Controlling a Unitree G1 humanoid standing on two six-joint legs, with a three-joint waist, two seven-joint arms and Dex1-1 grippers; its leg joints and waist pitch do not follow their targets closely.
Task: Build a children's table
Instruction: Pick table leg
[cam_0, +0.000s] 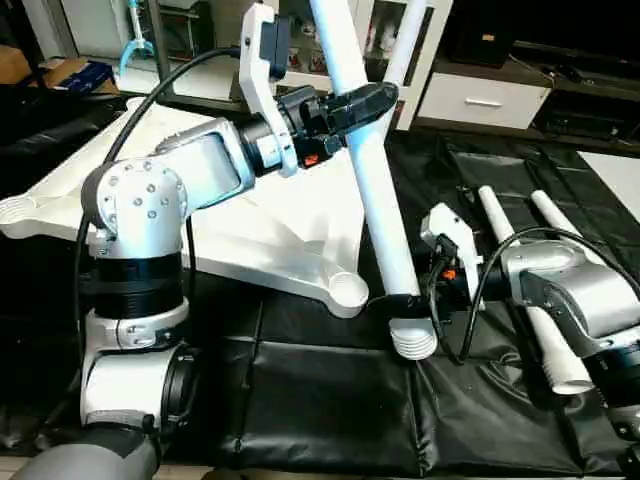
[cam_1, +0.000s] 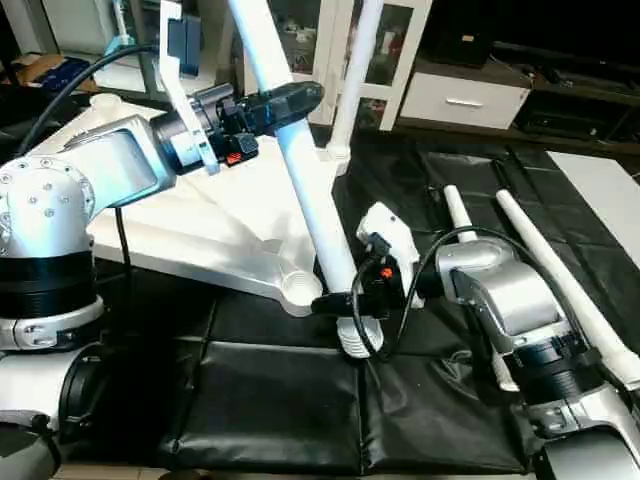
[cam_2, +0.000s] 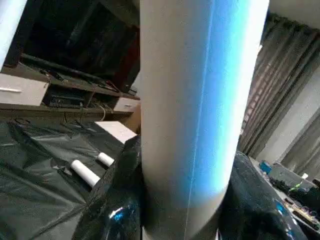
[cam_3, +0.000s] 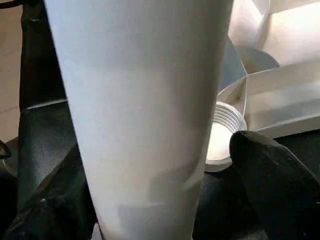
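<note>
We are gripping one white leg (cam_0: 372, 190) with the left gripper (cam_0: 362, 104), its black fingers (cam_2: 117, 210) closing on either side of the tube well above its threaded end (cam_0: 413, 341). The leg is leaning steeply, its upper part running up past these fingers. The right gripper (cam_1: 345, 301) is sitting low at the same leg, just above the threads; its fingers (cam_3: 272, 175) are standing wide around the tube, one visibly apart from it, so we are not recording a grip there. The table top (cam_0: 290, 240) is lying underside-up on the black-covered bench (cam_0: 320, 400), its near corner socket (cam_0: 347, 290) just beside the right fingers. Two further legs (cam_1: 555, 270) are lying on the cover beyond the right arm.
</note>
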